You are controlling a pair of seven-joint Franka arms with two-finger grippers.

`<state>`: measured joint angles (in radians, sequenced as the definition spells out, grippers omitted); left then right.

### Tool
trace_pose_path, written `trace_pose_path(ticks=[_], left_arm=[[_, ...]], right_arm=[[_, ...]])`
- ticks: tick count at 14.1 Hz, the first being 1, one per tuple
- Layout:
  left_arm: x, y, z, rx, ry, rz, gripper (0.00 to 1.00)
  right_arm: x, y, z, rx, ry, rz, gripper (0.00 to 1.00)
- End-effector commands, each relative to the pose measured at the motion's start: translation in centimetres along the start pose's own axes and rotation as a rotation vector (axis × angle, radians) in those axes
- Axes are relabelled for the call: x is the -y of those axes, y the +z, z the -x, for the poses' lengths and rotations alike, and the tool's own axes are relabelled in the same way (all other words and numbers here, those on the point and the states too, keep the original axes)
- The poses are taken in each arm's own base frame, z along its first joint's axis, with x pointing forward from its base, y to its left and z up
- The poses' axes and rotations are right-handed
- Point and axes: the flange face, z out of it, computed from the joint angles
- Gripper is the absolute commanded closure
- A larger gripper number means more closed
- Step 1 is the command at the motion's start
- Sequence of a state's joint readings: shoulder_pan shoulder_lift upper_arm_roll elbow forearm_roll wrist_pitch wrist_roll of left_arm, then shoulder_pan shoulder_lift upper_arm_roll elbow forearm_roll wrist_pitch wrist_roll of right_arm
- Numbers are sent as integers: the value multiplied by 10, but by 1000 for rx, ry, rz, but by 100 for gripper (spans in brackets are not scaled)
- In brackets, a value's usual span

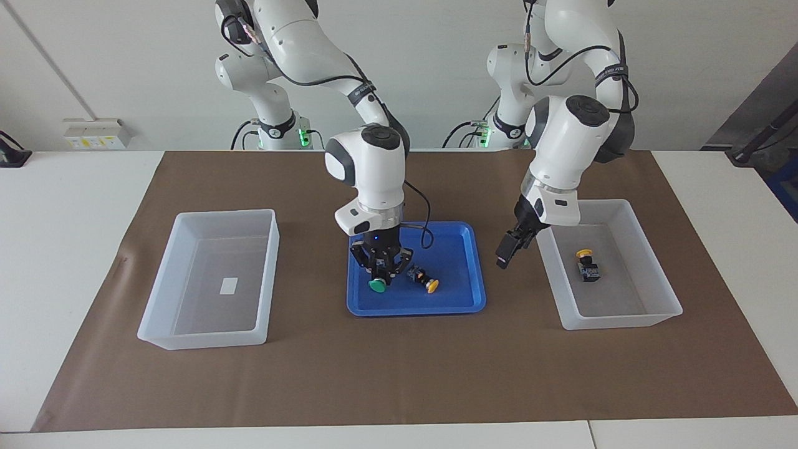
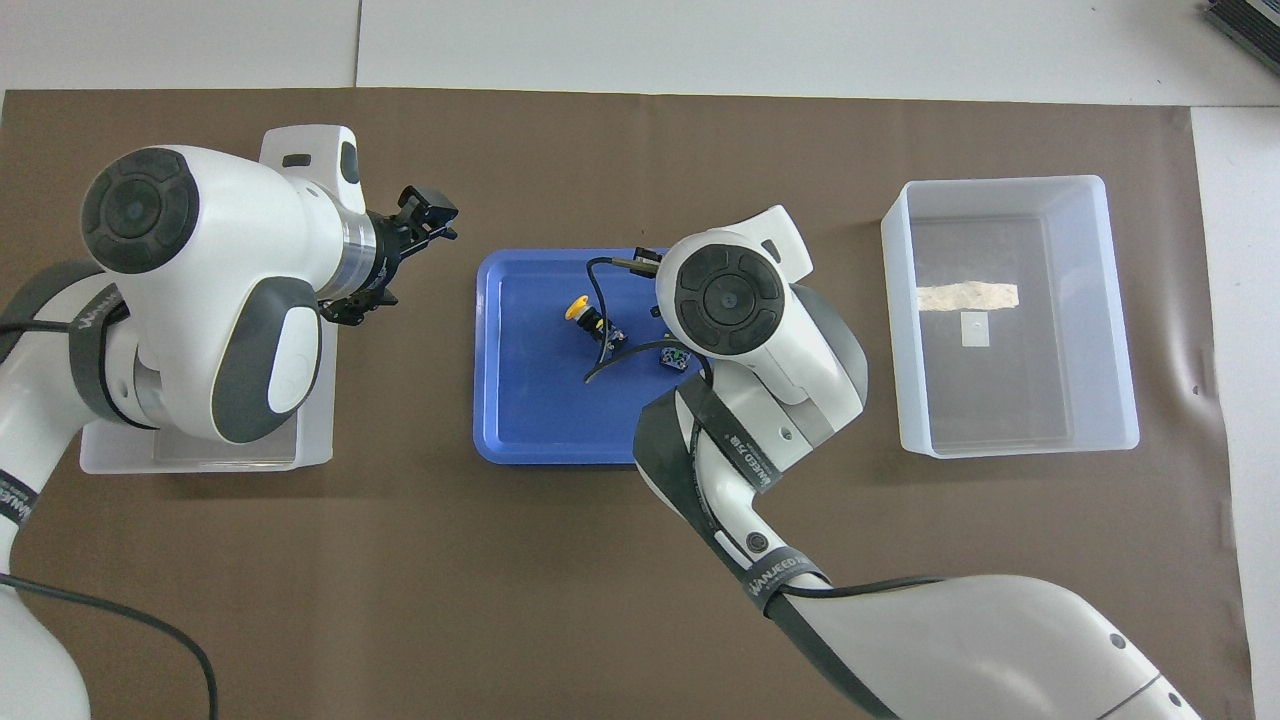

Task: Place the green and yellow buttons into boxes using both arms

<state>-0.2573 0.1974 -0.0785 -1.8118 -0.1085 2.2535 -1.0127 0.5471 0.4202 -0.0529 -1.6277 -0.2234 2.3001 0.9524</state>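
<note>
My right gripper point(image 1: 379, 276) hangs low over the blue tray point(image 1: 461, 305), shut on a green button point(image 1: 377, 285) whose cap faces away from the robots. In the overhead view the right wrist hides that gripper; only a dark button body point(image 2: 675, 357) shows by it. A yellow button point(image 1: 426, 284) point(image 2: 578, 310) lies on the tray beside it. Another yellow button point(image 1: 586, 265) lies in the box point(image 1: 623, 321) at the left arm's end. My left gripper point(image 1: 506, 249) point(image 2: 425, 215) is open and holds nothing, over the mat between that box and the tray.
The box point(image 1: 224, 213) point(image 2: 1010, 182) at the right arm's end holds only a white label. In the overhead view the left arm covers most of the other box point(image 2: 310, 440). A brown mat point(image 1: 399, 374) covers the table's middle.
</note>
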Motion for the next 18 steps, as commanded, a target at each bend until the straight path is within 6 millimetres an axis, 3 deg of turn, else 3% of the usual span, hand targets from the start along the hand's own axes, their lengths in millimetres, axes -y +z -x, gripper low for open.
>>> trace_pose_path(ticks=[1, 2, 4, 5, 7, 9, 14, 18], left_arm=[[-25, 35, 29, 35, -98, 27, 0], [-32, 47, 44, 34, -138, 30, 0], [-46, 93, 97, 61, -114, -28, 0], [-51, 110, 108, 46, -95, -47, 0], [-63, 116, 111, 9, -78, -54, 0], [-68, 141, 130, 16, -79, -77, 0], [-69, 143, 127, -12, -50, -89, 0], [-67, 145, 128, -31, -24, -92, 0]], right_arm=[[-30, -30, -8, 14, 0, 44, 100], [-38, -40, -7, 25, 2, 52, 100], [-65, -52, -13, 58, -36, 96, 100], [-78, -57, -18, 66, -38, 107, 100], [-100, -65, -27, 91, -63, 136, 100], [-128, -63, -41, 120, -110, 139, 100], [-232, -43, -82, 213, -262, 102, 100], [-292, -20, -98, 217, -360, 66, 100]])
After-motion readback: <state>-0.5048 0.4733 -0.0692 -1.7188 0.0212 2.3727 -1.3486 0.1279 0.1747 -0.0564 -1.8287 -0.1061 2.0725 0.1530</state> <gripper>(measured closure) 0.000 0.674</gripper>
